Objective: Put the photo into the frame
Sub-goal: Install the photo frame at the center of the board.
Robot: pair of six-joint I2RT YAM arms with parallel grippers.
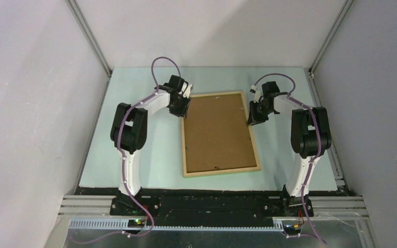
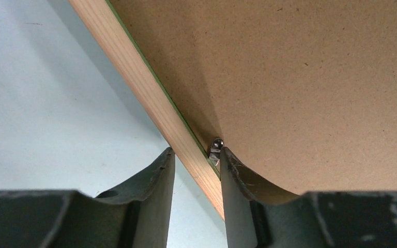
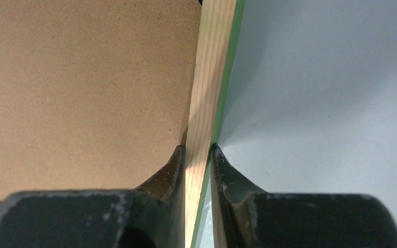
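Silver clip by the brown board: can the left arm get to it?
Probably yes. The small silver metal clip sits right at the tips of the left arm and its jaws, which straddle the light wooden frame rail there; nothing covers it.

Plain grey-white walls (image 1: 201,31), aluminium corner struts (image 1: 89,36), pale blue-green tabletop (image 1: 157,150), soft even light

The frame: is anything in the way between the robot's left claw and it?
No, nothing visible is in the way. The left gripper sits with one finger on each side of a wooden rail of the frame, beside a small metal clip. The right gripper pinches the opposite rail.
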